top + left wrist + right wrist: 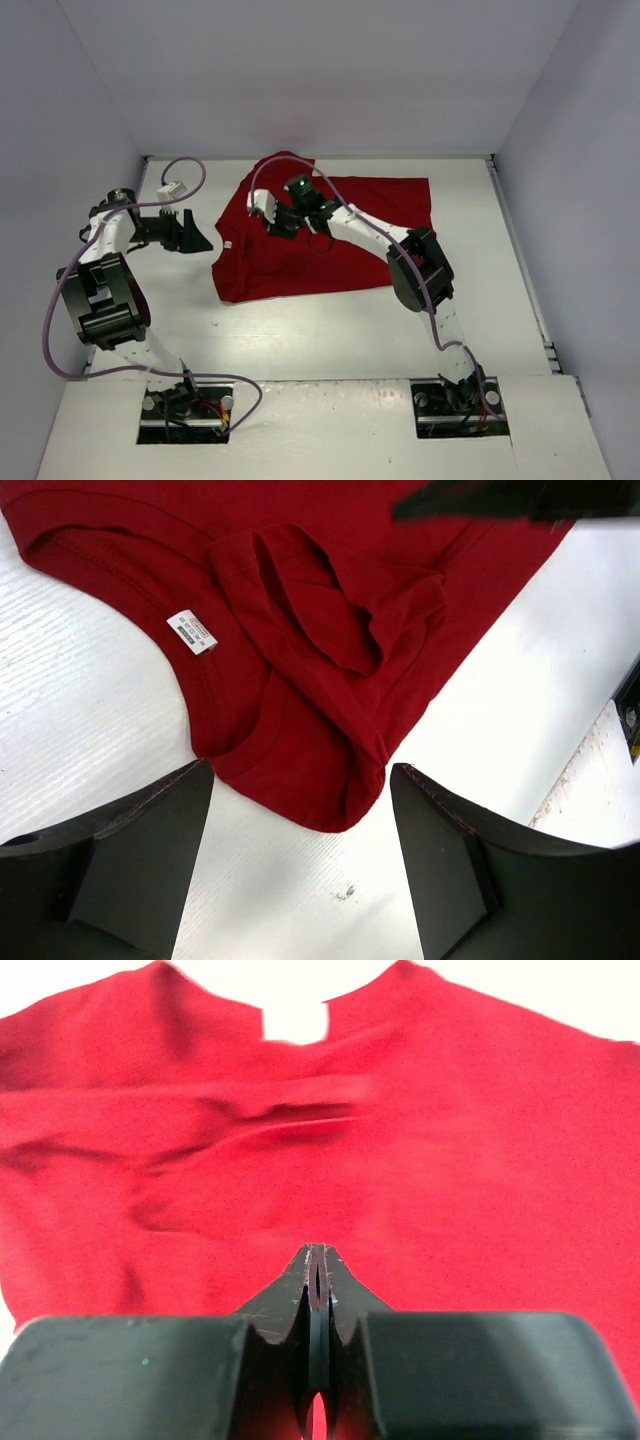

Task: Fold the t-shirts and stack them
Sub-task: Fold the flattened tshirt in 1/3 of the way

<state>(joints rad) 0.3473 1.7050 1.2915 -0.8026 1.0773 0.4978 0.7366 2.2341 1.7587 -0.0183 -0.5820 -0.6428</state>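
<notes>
A dark red t-shirt point(260, 270) lies spread on the white table, rumpled along its left side. My left gripper point(195, 235) is open and empty, just left of the shirt. In the left wrist view its jaws point(300, 775) stand wide apart on either side of a folded cloth edge point(300, 680) near the collar, and the white neck tag point(192, 632) shows. My right gripper point(268, 213) hovers over the shirt's upper left part. In the right wrist view it point(318, 1252) is shut with no cloth between its tips, above the red cloth point(450, 1140).
A white connector on a purple cable point(172, 188) sits on the left arm's wrist. White walls enclose the table at the back and both sides. The right arm's elbow point(420, 268) rests over the shirt's right edge.
</notes>
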